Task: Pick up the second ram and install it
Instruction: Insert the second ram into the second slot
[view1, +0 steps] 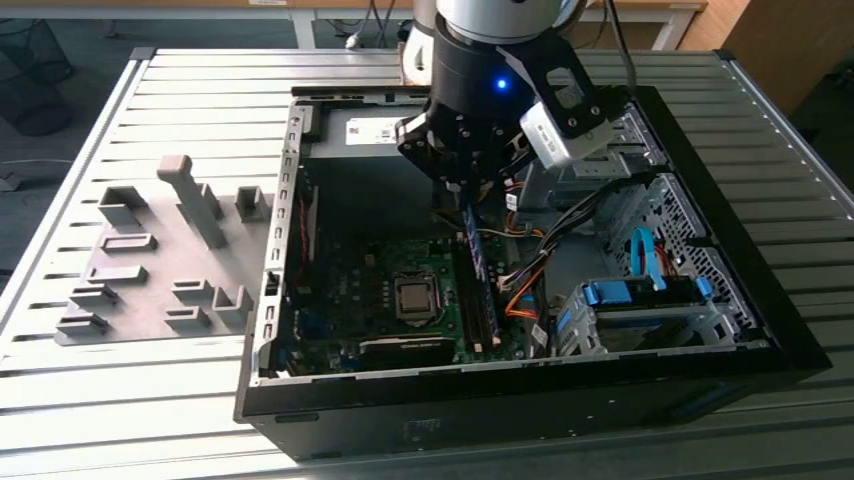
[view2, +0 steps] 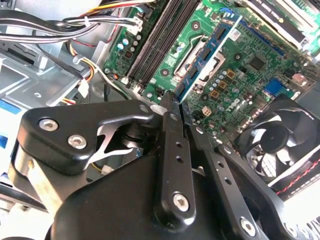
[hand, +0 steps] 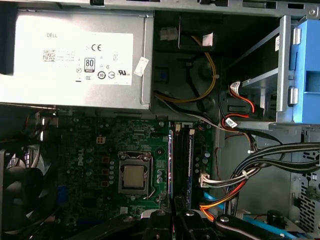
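Observation:
The second ram (view2: 210, 55), a long thin blue board with black chips and a small white label, sticks out from between the fingertips of my gripper (view2: 176, 102), which is shut on one end of it. In the exterior view the gripper (view1: 467, 200) is inside the open computer case (view1: 747, 300). There the ram (view1: 478, 285) runs lengthwise along the memory slots (hand: 181, 160) on the green motherboard (view1: 360, 290). Whether it touches a slot I cannot tell.
The grey power supply (hand: 75, 55) lies at the case's far end. The CPU socket (hand: 134, 175) is beside the slots, and a black fan (view2: 280, 140) is close by. Cable bundles (hand: 260, 165) and blue drive-bay clips (view1: 641, 295) crowd the exterior view's right. Grey fixture blocks (view1: 160, 260) stand on the slatted table.

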